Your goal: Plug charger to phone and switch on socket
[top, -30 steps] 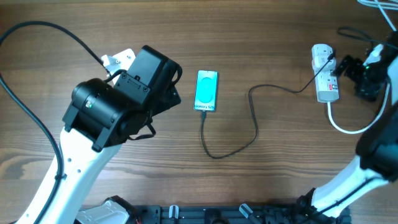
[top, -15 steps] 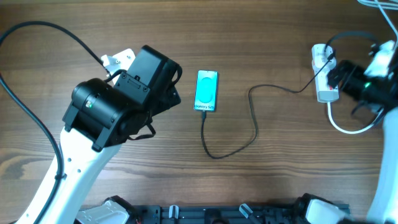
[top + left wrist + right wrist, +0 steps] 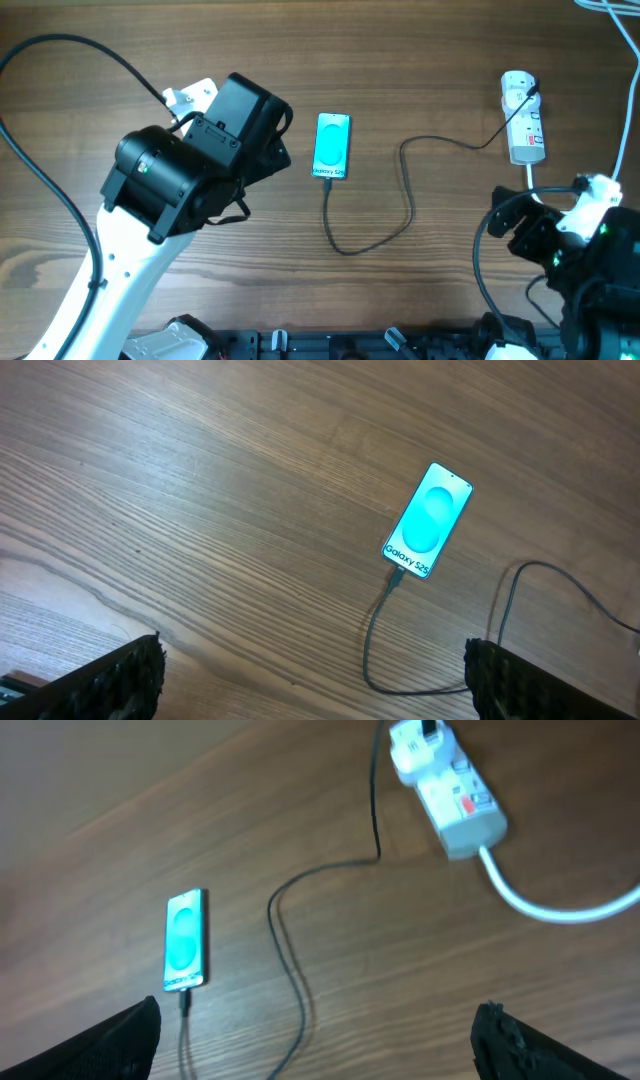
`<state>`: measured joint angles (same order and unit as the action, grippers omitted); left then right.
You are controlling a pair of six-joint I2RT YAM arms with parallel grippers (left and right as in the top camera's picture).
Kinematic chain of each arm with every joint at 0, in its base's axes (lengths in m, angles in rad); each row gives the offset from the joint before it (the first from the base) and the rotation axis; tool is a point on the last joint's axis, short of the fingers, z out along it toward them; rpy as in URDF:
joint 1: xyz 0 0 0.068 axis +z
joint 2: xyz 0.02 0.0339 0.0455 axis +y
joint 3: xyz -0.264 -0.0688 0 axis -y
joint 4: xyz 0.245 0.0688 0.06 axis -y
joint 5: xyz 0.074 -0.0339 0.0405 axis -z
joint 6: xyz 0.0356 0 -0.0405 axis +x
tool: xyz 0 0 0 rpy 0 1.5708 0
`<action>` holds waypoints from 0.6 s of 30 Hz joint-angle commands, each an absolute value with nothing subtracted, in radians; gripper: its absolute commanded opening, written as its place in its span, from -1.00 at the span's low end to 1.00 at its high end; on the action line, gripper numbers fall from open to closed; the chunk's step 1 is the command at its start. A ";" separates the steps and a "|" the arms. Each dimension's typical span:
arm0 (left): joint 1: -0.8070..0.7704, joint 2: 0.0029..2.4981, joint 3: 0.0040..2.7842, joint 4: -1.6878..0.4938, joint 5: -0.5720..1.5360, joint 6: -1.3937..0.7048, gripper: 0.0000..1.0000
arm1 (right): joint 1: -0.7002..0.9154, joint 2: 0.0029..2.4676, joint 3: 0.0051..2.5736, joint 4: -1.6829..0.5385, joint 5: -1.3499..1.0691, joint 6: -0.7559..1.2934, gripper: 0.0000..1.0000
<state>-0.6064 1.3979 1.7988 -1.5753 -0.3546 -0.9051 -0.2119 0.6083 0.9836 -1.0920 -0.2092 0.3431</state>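
1 phone [image 3: 332, 145] w/ 1 charger [image 3: 327, 205], 1 socket [image 3: 524, 125].

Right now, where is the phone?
In the overhead view the phone lies flat near the middle of the table, just right of the left arm, with the charger meeting its near end.

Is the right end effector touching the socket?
Apart. Right wrist view: the socket lies well beyond the open right end effector, with bare table between them.
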 commanded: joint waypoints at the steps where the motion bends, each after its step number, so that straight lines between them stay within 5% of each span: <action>1: -0.600 1.401 1.799 -1.576 -0.375 -0.925 1.00 | -0.207 0.605 0.970 -1.116 -0.208 0.536 0.99; 10: -0.600 1.401 1.799 -1.576 -0.375 -0.925 1.00 | -0.207 0.607 0.969 -1.115 -0.164 0.575 0.99; 18: -0.600 1.401 1.799 -1.576 -0.375 -0.925 1.00 | -0.206 0.604 0.955 -1.007 -0.359 0.233 0.99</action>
